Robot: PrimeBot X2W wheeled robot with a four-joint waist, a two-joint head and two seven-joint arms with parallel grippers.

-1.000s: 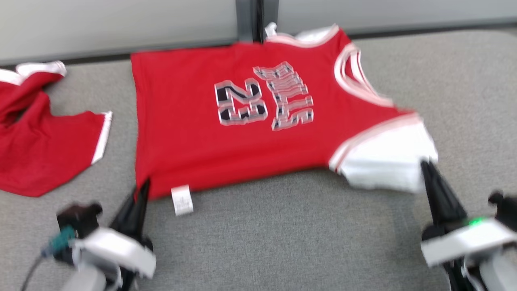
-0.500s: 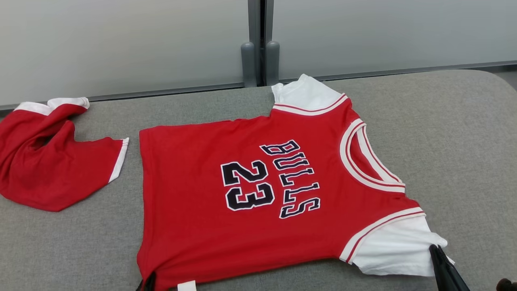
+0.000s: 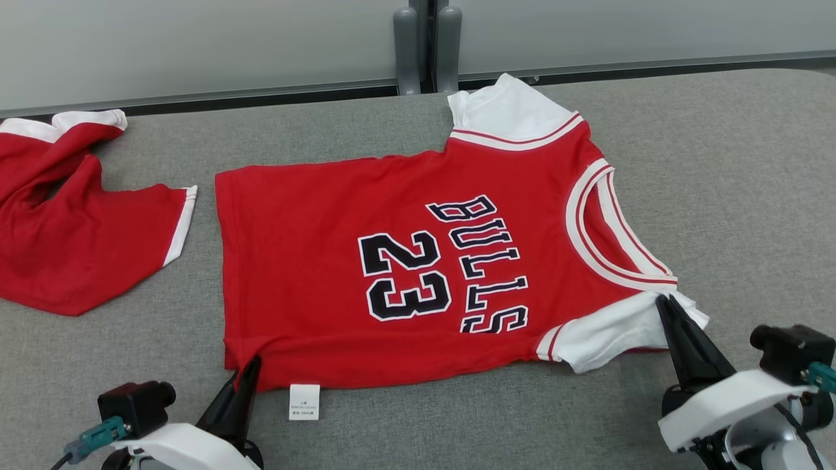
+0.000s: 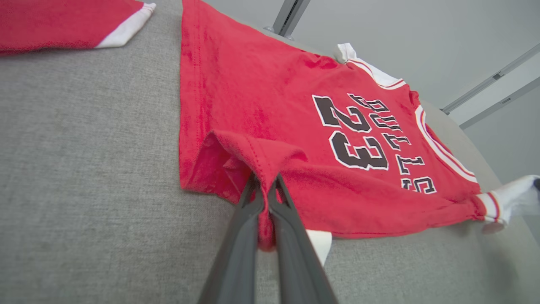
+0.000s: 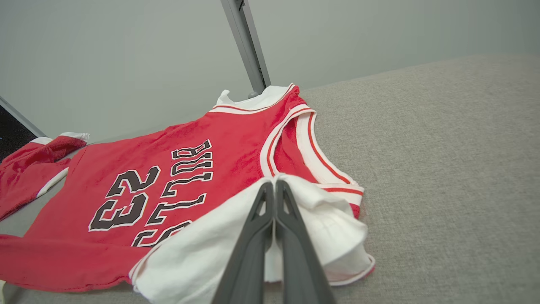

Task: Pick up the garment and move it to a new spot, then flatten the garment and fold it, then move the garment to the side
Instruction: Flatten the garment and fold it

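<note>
The left gripper [image 3: 253, 363] pinches the garment [image 3: 366, 261], jaws pressed together. The right gripper [image 3: 663, 301] does likewise, its pale wrist behind the claw.

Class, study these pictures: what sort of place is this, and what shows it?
Probably an indoor lab or office workspace: a grey fabric-covered table, pale partition panels with a metal post behind, and a red jersey.

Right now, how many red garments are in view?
2. The Bulls shirt lies spread in the middle, its hem corner in the left hand, its white sleeve in the right hand. A second red garment lies crumpled at the left.
</note>
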